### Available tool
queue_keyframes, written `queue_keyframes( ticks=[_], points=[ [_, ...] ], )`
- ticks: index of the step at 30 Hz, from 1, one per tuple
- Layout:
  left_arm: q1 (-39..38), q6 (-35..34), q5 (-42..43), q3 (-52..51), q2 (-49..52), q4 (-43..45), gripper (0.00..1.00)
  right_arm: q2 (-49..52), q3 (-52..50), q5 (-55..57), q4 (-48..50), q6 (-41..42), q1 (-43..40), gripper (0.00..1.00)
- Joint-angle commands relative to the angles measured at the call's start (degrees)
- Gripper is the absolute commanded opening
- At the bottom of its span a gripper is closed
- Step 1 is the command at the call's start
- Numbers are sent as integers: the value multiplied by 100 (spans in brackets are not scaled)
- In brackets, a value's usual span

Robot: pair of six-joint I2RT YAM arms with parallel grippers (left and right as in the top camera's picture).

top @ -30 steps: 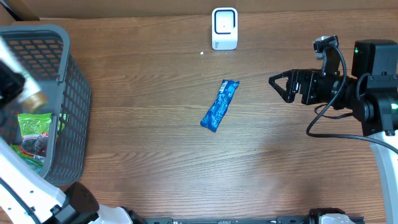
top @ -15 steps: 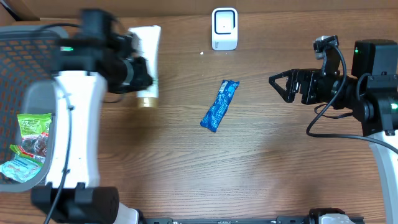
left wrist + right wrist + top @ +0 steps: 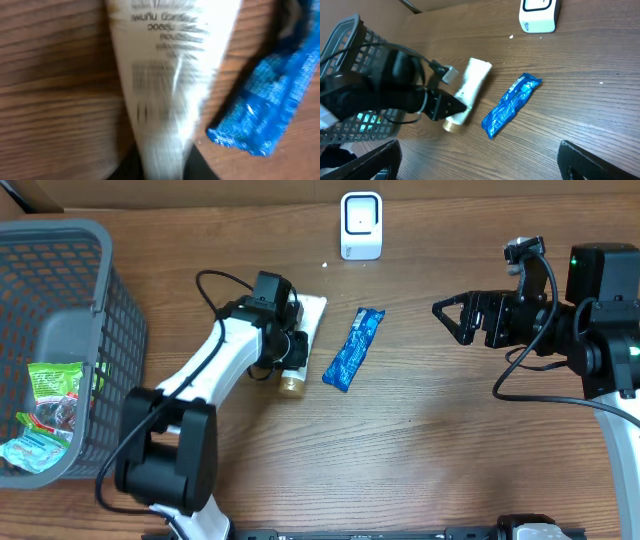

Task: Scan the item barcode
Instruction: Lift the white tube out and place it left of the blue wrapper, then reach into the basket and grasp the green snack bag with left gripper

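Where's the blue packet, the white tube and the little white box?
blue packet (image 3: 353, 350), overhead view, its middle
white tube (image 3: 310, 312), overhead view, flat end
little white box (image 3: 361, 225), overhead view, its front

Looks like a mock shop checkout inside a robotics lab: wood-grain surface (image 3: 450, 460), a grey mesh shopping basket (image 3: 120, 350) on the left with packaged snacks (image 3: 55, 380) in it. A small white scanner (image 3: 361, 225) stands at the far edge, with the cabled left arm (image 3: 215, 370) and right arm (image 3: 590, 330) manning it.
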Motion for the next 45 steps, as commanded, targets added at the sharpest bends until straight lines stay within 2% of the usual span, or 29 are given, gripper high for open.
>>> queue_keyframes(
  ticks=[1, 3, 7, 12, 15, 20, 21, 24, 27, 30, 32, 36, 44, 45],
  points=[
    [-33, -20, 55, 31, 127, 55, 51, 2, 149, -20, -7, 22, 26, 100],
    [-31, -15, 50, 98, 122, 0, 89, 2, 149, -20, -7, 22, 26, 100],
    [15, -9, -28, 804, 94, -651, 93, 2, 149, -20, -11, 22, 26, 100],
    [398, 50, -396, 2929, -105, -2505, 93, 2, 149, -17, -85, 20, 26, 100],
    [811, 50, -529, 4559, -321, -3727, 94, 2, 149, -17, -140, 20, 26, 100],
    [1694, 48, -994, 6328, -839, -4806, 98, 2, 149, -17, -129, 20, 26, 100],
    [2194, 20, -1386, 6546, -1067, -4990, 100, 2, 149, -17, -114, 20, 26, 100],
    [2990, -129, -1740, 6529, -1276, -5180, 99, 2, 149, -17, -87, 20, 26, 100],
    [4052, -317, -1751, 6457, -1259, -5425, 100, 2, 149, -17, -72, 20, 26, 100],
    [5036, -422, -1709, 5871, -1202, -5268, 100, 2, 149, -17, -70, 20, 26, 100],
    [5388, -417, -1707, 5431, -1121, -5027, 99, 2, 149, -20, -59, 20, 26, 100],
    [5709, -264, -1690, 4295, -916, -4240, 100, 2, 149, -17, -50, 20, 26, 100],
    [5709, -144, -1696, 2479, -739, -2702, 100, 2, 149, -20, -76, 20, 26, 100],
    [5711, -28, -1735, 2074, -708, -2288, 100, 2, 149, -17, -76, 20, 26, 100]
  ],
)
